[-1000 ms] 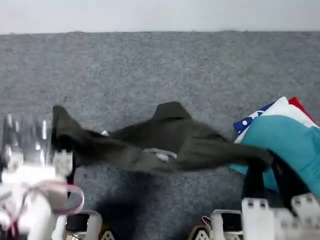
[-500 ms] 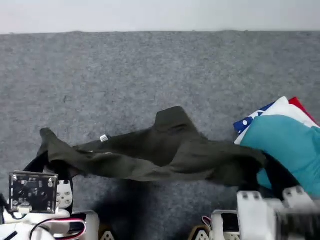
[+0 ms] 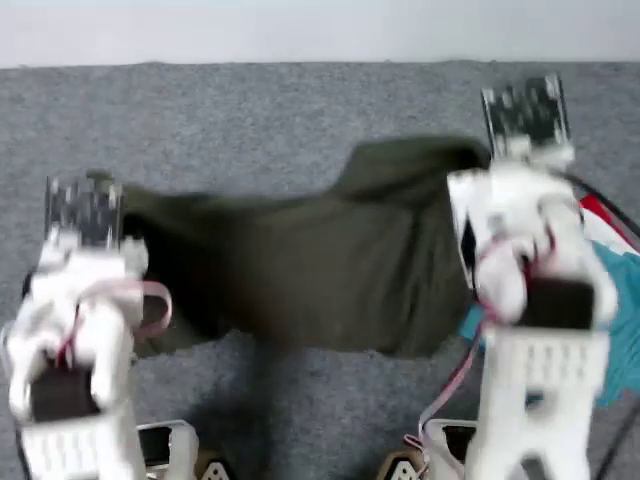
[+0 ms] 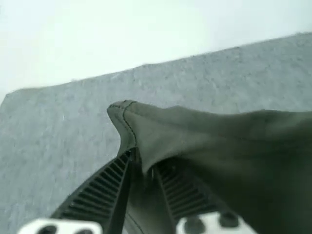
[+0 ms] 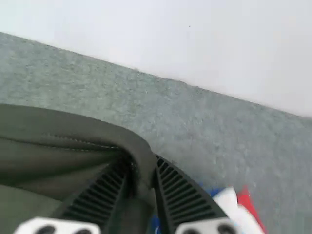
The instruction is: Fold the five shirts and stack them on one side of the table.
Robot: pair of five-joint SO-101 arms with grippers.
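The left jaws were clamped on a stitched corner of the olive shirt [image 4: 219, 141], the cloth pinched between the two ribbed fingers [image 4: 105, 187] and bunching up just past their tips. The right jaws held the shirt's other end the same way, a hemmed fold squeezed between them and draping over their tips.

From the high view, the shirt was stretched as a broad sheet between the two sets of jaws and sagged below them, with the left arm [image 3: 80, 320] and the right arm [image 3: 525, 260] raised at either end. Whether its lower edge touched the grey worktop [image 3: 250, 110] could not be told.

The stack of folded shirts [image 3: 625, 330], teal on top with red, white and blue edges, lay just outside the right jaws, on the side away from the left jaws.
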